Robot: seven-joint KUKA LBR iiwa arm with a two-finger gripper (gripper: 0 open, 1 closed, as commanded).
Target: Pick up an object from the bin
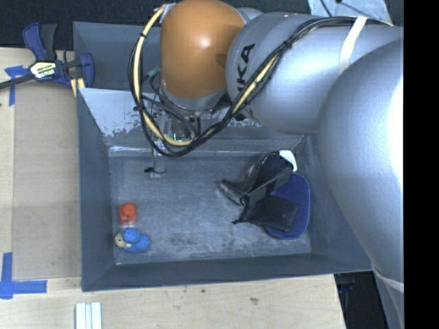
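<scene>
One thin finger of my gripper (157, 164) reaches down from under the orange cover to the bin floor near the back left. Nothing shows between the fingers. A small orange-red block (127, 213) lies on the floor below and left of the fingertip. Just in front of it sits a little blue and yellow toy (133, 240) near the front left corner. Both are apart from the gripper.
At the right side of the bin lies a heap: a black and grey tool (255, 187) resting on a dark blue pouch (291, 208), with a white piece (288, 159) behind. The arm covers the bin's back and right side.
</scene>
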